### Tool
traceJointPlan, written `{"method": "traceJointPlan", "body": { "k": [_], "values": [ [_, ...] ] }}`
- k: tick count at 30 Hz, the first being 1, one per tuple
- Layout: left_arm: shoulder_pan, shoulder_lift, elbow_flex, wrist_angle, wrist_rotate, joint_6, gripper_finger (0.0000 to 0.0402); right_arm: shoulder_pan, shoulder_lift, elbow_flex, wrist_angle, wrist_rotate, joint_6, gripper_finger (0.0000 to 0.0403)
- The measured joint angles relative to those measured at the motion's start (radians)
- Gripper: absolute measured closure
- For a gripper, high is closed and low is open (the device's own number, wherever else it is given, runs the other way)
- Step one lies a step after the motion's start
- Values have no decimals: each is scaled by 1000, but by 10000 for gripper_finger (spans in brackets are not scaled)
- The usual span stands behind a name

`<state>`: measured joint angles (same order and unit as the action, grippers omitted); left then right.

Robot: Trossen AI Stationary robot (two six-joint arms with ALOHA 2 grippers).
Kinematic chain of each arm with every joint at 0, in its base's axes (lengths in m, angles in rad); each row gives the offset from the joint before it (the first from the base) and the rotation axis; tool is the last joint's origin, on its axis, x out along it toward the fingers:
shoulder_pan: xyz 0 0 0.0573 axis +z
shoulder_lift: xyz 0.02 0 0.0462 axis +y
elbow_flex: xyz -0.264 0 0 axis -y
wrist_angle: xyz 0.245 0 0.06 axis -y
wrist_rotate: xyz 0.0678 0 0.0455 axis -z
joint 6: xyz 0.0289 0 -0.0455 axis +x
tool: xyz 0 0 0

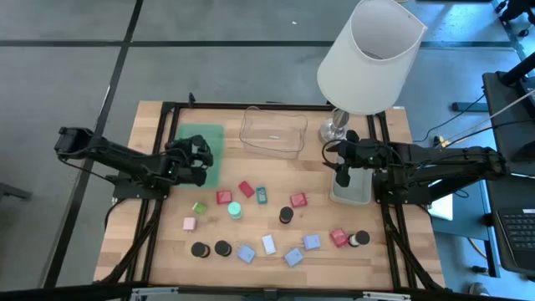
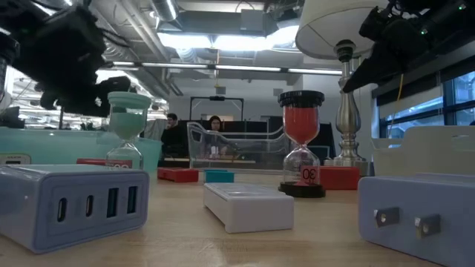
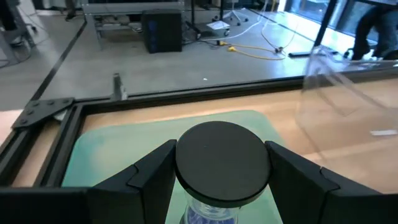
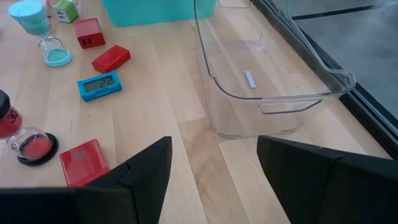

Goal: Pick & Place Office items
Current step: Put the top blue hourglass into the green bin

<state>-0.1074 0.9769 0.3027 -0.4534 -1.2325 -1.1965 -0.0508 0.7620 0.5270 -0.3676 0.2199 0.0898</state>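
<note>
left gripper (image 3: 217, 180): over the green tray (image 1: 201, 144), fingers pinching a black-capped sand timer (image 3: 222, 163) by its top
green tray: back-left of the table, just beside the clear tray (image 1: 273, 132)
office items: mostly scattered across the front half; red blocks (image 1: 246, 189), teal clock (image 1: 262, 195), green timer (image 1: 235, 210), black discs (image 1: 200, 249), light-blue pieces (image 1: 293, 257)
lamp (image 1: 368, 58): back right, shade up high
right gripper (image 4: 211, 168): hanging above the grey tray (image 1: 349, 189), fingers spread, nothing between them

Overhead, table-level, two wrist views; shared clear tray (image 1: 272, 131).
</note>
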Motion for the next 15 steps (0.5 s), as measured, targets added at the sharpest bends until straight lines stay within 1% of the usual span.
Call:
{"method": "traceJointPlan", "body": {
  "k": [4, 8, 15],
  "values": [
    [6, 0, -37, 1, -25, -33, 182, 0, 0, 0, 0, 0, 0, 161],
    [56, 0, -70, 1, -65, -59, 181, 0, 0, 0, 5, 0, 0, 161],
    [173, 4, -91, 11, -20, -111, 181, 0, 0, 0, 16, 0, 0, 161]
  ]
}}
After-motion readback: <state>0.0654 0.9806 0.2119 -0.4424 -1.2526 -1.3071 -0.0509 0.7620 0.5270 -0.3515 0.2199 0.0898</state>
